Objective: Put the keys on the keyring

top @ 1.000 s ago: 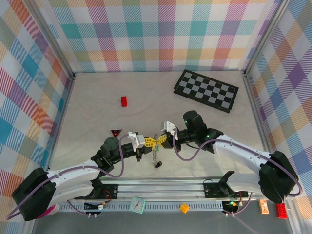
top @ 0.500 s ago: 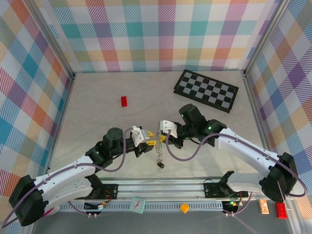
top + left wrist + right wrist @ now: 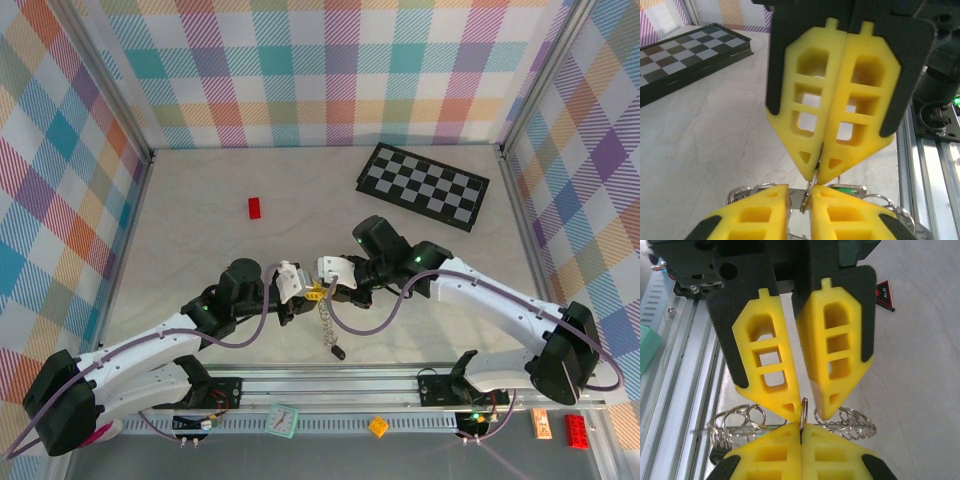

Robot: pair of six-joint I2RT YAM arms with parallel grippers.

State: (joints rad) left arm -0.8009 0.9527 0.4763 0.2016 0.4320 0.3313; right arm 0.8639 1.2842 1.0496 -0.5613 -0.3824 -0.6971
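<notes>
keyring (image 3: 850, 422) between closed right fingers (image 3: 835, 460)

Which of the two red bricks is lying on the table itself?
The small red brick on the tabletop, left of the chequered board. The other red brick sits off the table, beyond the rail at the near right corner.

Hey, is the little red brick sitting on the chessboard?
No, the red brick lies on the bare table, well off to the left of the chessboard in the top view.
</notes>
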